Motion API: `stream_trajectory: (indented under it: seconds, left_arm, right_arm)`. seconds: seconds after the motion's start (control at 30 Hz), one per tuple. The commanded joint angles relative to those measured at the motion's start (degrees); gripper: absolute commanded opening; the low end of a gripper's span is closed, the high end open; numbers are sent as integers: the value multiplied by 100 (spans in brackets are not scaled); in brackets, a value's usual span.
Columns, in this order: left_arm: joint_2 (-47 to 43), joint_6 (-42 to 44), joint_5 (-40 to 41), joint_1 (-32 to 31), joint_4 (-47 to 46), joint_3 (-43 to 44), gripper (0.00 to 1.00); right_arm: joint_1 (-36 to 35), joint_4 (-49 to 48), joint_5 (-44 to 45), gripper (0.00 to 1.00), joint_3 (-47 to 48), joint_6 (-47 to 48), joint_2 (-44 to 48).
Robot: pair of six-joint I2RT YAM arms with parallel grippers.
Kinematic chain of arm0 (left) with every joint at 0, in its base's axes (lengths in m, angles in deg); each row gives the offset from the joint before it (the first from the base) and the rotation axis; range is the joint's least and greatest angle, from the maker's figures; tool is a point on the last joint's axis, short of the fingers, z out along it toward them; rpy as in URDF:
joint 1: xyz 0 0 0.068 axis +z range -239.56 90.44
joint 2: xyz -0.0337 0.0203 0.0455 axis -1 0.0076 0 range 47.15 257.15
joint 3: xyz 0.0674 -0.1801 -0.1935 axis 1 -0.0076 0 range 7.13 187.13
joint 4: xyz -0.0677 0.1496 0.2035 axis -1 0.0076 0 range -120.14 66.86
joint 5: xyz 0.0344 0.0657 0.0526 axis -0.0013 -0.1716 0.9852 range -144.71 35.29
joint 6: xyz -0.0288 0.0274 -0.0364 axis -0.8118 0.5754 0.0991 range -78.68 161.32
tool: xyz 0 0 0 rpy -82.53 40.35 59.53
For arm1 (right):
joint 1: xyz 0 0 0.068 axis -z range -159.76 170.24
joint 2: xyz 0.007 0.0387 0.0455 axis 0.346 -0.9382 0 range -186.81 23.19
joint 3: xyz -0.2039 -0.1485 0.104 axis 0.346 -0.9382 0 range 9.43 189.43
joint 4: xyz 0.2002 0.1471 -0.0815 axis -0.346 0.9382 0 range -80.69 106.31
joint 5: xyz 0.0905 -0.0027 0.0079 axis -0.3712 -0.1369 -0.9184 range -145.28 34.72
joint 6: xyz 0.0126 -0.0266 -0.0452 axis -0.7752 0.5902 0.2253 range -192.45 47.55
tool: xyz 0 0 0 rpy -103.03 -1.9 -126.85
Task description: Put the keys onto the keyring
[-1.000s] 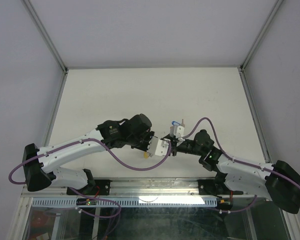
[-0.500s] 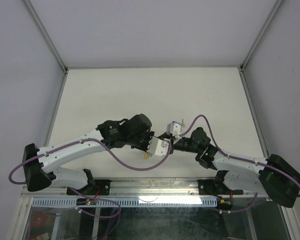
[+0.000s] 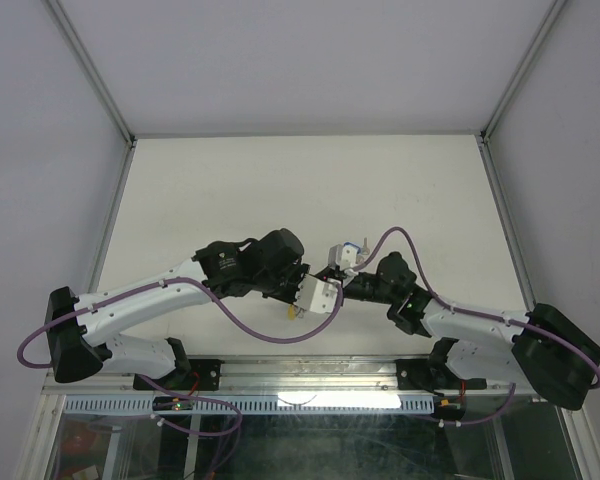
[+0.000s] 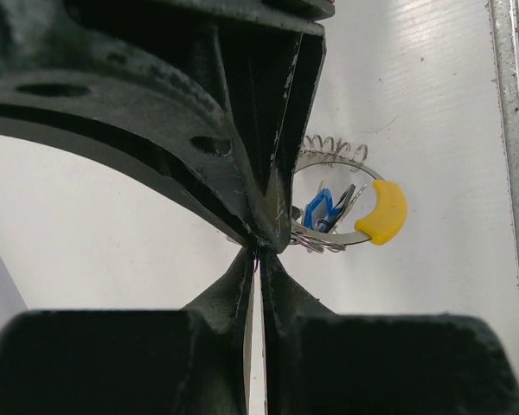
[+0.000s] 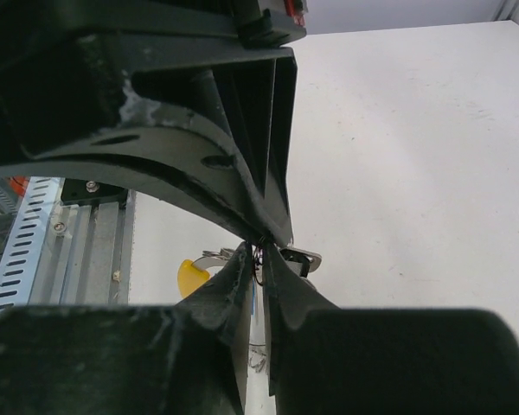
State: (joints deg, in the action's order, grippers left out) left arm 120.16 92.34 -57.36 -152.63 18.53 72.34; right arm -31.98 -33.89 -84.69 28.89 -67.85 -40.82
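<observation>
The keyring (image 4: 382,213) hangs at my left gripper (image 4: 259,252). It has a yellow arc, a silvery band and a coiled stretch, and the gripper is shut on the band's near end. A blue-tagged key (image 4: 316,210) and other silvery keys bunch inside the ring. My right gripper (image 5: 259,252) meets it tip to tip, its jaws nearly together on a thin dark bit of a key (image 5: 301,257). The keyring's yellow arc (image 5: 190,277) shows just behind. From above, the left gripper (image 3: 317,294) and right gripper (image 3: 332,280) touch over the table's near middle.
The white table (image 3: 280,180) stretches away behind both arms, walled at the back and sides. A metal rail (image 3: 310,375) runs along the near edge, close under the grippers; the same rail (image 4: 510,130) shows in the left wrist view.
My right arm has slid left toward the left gripper and its jaws have closed down. The left arm and the keyring have stayed put.
</observation>
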Motion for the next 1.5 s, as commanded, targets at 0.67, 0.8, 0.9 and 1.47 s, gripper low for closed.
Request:
stream_trajectory:
  seconds: [0.67,0.8,0.9,1.47]
  left_arm:
    - [-1136,-325,-398,-56,-898,-617,27]
    - [-1614,-655,-576,-56,-1729,-1239,28]
    - [-1959,-963,-665,-56,-2495,-1722,28]
    - [-3257,-2041,-188,-56,-5859,-3698,29]
  right_arm:
    - [-33,82,247,0,-95,433,728]
    - [-32,-286,192,0,-334,290,915]
    - [-31,-503,132,0,-447,207,1014]
    - [-4,-3724,246,0,-1453,-547,732]
